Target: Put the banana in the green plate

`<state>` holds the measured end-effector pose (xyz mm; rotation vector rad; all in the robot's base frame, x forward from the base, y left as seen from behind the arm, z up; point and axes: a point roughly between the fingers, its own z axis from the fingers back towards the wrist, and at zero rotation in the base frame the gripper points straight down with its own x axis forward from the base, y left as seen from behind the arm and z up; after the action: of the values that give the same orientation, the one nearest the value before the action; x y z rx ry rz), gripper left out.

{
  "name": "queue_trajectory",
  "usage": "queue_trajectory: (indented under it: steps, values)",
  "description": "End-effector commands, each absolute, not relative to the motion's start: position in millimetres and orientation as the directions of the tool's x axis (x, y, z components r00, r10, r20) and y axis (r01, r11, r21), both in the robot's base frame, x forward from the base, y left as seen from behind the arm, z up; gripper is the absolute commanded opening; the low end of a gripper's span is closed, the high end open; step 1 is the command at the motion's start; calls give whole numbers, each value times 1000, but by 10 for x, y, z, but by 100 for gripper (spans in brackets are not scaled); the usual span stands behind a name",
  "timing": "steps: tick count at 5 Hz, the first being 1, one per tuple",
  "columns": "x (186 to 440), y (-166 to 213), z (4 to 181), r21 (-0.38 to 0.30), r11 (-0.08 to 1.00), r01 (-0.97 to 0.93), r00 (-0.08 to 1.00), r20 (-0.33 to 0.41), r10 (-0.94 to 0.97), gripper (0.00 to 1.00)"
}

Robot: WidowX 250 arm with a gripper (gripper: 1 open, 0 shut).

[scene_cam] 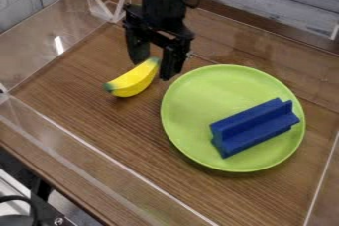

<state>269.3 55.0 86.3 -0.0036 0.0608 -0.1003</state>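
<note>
While pointing straight down over the far end of the banana (131, 79), gripper (154, 66) spread wide, pinching nothing. Banana flat on table (79, 121), just left of green plate (199, 106) carrying blue block (255, 126).

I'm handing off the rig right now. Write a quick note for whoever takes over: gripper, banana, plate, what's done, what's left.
Gripper: open, pointing down, above the banana's right end, nothing held.
Banana: lying on the wooden table, just left of the green plate, not in it.
Plate: holds a blue ridged block on its right side; left half is free.
Done: approach to the banana.
Left: grasp, lift, place in the plate.
</note>
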Motion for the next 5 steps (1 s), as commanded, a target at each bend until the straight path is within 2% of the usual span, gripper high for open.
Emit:
queue_trajectory:
  steps: [1, 5]
  values:
    - [2705, 615, 966, 10, 992, 122, 992, -3, -122, 100]
    - [2640, 715, 758, 3, 977, 211, 977, 0, -211, 100]
